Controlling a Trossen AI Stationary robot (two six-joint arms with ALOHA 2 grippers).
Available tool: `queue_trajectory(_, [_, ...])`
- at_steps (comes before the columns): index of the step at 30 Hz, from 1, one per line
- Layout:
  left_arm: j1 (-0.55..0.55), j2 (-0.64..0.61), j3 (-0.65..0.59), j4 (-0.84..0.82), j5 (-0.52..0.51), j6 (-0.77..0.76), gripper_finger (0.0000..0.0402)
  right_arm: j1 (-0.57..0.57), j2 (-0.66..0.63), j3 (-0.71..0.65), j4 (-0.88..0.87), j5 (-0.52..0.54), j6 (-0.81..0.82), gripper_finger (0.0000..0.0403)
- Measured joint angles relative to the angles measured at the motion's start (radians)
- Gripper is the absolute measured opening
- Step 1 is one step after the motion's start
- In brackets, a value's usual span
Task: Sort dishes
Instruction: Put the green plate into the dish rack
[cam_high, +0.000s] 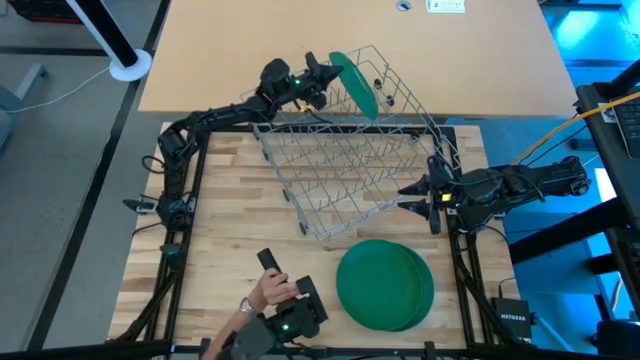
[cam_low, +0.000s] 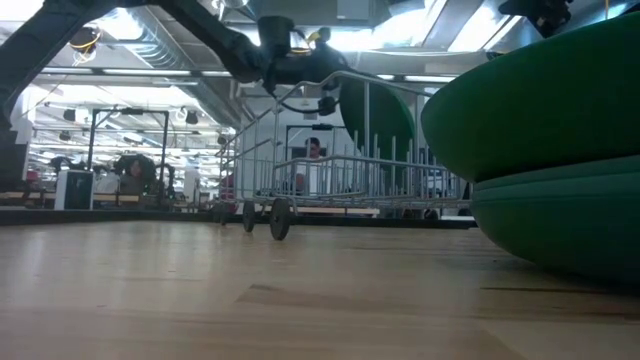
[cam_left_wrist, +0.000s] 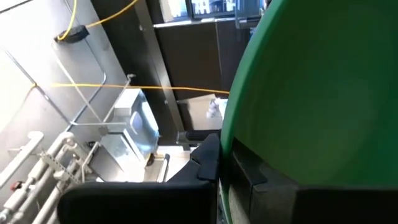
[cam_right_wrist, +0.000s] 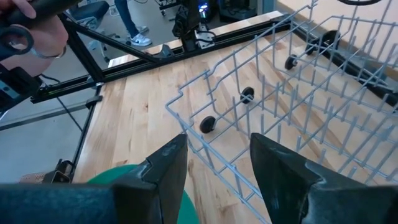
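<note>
Nearest you, a person's hand (cam_high: 262, 293) rests at the desk's (cam_high: 230, 220) front edge, beside the stack of green plates (cam_high: 385, 284) waiting to be sorted. Your right pincer (cam_high: 408, 190) stands open and empty at the wire rack's (cam_high: 345, 165) rim. Farthest off, your left pincer (cam_high: 332, 77) is clamped on one plate (cam_high: 356, 82), held on edge over the rack's far side: racking is under way. Next, lower it squarely between the tines. Only the low view shows the plate's height above them; the left wrist view shows the grip on its rim

Pale wood table (cam_high: 230, 250); grey floor (cam_high: 60, 150); ceiling lights (cam_low: 470, 20).
</note>
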Motion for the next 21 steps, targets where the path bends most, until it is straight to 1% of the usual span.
queue_trajectory(7, [0.033, 0.0, 0.0, -0.003, 0.012, -0.021, 0.0, 0.0, 0.015, 0.0, 0.01, 0.064, -0.001, 0.0179])
queue_trajectory(10, [0.044, 0.0, 0.0, -0.003, 0.04, -0.021, 0.0, 0.0, 0.058, 0.0, 0.03, 0.075, 0.008, 0.0179])
queue_trajectory(14, [0.048, 0.014, 0.004, 0.003, 0.045, -0.024, 0.0, 0.0, 0.154, -0.001, 0.084, 0.072, -0.014, 0.0179])
queue_trajectory(16, [0.046, 0.025, 0.005, 0.012, 0.048, -0.026, 0.0, 0.0, 0.199, -0.002, 0.127, 0.111, -0.038, 0.0179])
queue_trajectory(21, [0.042, 0.032, 0.005, 0.019, 0.049, -0.027, 0.0, 0.0, 0.286, -0.001, 0.229, 0.263, -0.067, 0.0179])
